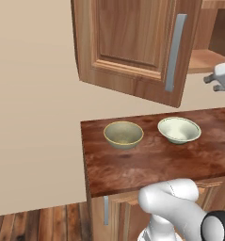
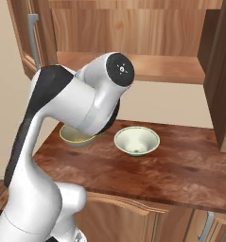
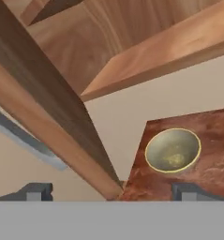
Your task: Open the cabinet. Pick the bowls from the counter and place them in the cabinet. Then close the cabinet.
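Cabinet (image 2: 133, 66): hung on the wall above the counter, both doors swung open, its wooden shelf bare.
Left door (image 1: 132, 47): stood out over the counter's left end, its grey bar handle (image 1: 175, 52) upright near the free edge.
Right door (image 2: 221, 71): open at the right edge of the right base view.
Counter (image 1: 147, 164): dark reddish wood top, both bowls resting on it near the back edge.
Olive bowl (image 1: 124, 134): upright, close to the counter's back left corner.
Pale bowl (image 1: 179, 129): upright, just right of the olive bowl, apart from it.
Gripper (image 3: 113, 192): released, fingers spread wide with nothing between them, held up by the open left door's edge.
Bowl relative to gripper: in the hand view, the olive bowl lay ahead of the right fingertip (image 3: 188, 191), not touching it.
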### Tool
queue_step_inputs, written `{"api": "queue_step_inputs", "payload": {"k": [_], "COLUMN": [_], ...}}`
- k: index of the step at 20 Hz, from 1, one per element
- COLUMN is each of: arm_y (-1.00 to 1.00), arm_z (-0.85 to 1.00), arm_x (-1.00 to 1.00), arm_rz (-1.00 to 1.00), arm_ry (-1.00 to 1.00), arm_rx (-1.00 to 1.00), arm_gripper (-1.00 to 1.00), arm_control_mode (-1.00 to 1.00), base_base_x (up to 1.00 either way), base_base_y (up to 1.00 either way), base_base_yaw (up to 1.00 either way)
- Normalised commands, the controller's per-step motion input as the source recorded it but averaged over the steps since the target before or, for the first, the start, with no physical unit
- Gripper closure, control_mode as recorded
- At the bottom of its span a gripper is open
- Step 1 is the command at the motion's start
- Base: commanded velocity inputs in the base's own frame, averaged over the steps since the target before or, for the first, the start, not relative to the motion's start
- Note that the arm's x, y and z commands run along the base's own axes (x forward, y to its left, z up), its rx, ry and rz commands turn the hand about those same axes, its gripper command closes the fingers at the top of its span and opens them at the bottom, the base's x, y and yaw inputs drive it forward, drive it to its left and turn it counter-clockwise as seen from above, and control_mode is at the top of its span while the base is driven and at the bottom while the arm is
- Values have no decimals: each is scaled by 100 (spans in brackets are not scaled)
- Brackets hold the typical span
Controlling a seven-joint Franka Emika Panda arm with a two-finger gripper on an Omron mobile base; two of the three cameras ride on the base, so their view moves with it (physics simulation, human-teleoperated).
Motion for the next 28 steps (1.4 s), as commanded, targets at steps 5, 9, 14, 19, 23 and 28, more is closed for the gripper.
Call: {"api": "queue_step_inputs", "payload": {"k": [5,9,14,19,23,28], "arm_y": [9,29,48,81,87,81], "arm_z": [-10,0,0,0,0,0], "arm_x": [64,43,7,-25,-33,-32], "arm_rz": [15,11,15,21,20,13], "arm_ry": [0,0,0,0,0,-2], "arm_rx": [17,16,6,0,0,0], "arm_gripper": [-100,-100,-100,-100,-100,-100], "arm_control_mode": [-100,-100,-100,-100,-100,-100], "base_base_x": [0,0,0,0,0,0], "base_base_y": [0,0,0,0,0,0], "base_base_yaw": [0,0,0,0,0,0]}}
